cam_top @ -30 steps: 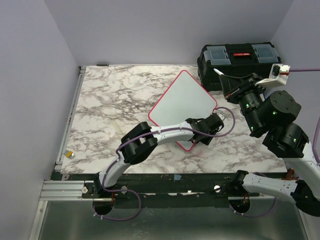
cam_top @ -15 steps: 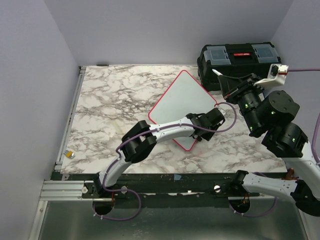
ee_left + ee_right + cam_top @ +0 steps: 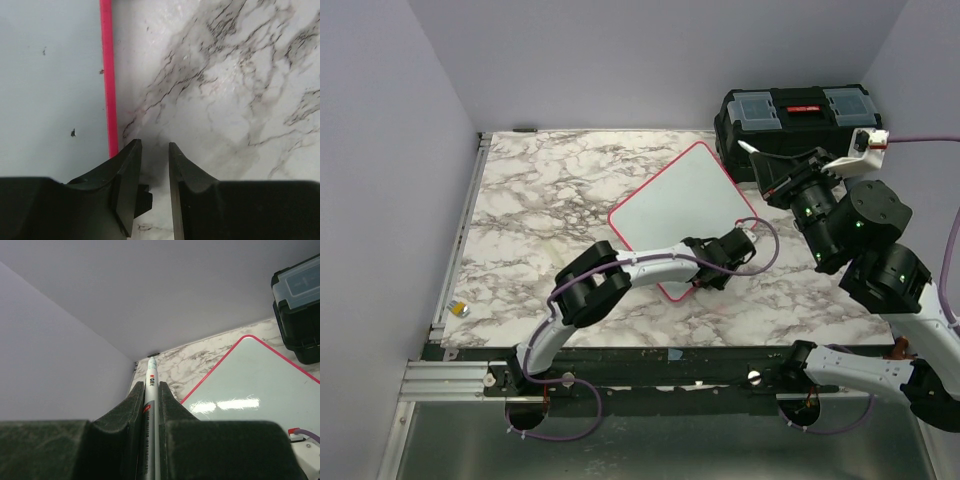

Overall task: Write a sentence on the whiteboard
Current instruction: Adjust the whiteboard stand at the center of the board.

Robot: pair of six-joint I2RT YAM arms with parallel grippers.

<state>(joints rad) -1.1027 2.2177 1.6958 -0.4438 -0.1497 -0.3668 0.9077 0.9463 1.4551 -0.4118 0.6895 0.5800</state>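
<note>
right gripper (image 3: 150, 387) clamping marker (image 3: 149, 430), left gripper (image 3: 154, 145) ajar

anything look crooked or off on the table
The whiteboard lies askew, turned diagonally to the table edges, one corner close to the black toolbox. It is blank but for small dark specks, while the right gripper holds the marker.

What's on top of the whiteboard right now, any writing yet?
No writing shows on the whiteboard, only small dark specks. The left gripper and its wrist cover the near corner, hiding that part.
</note>
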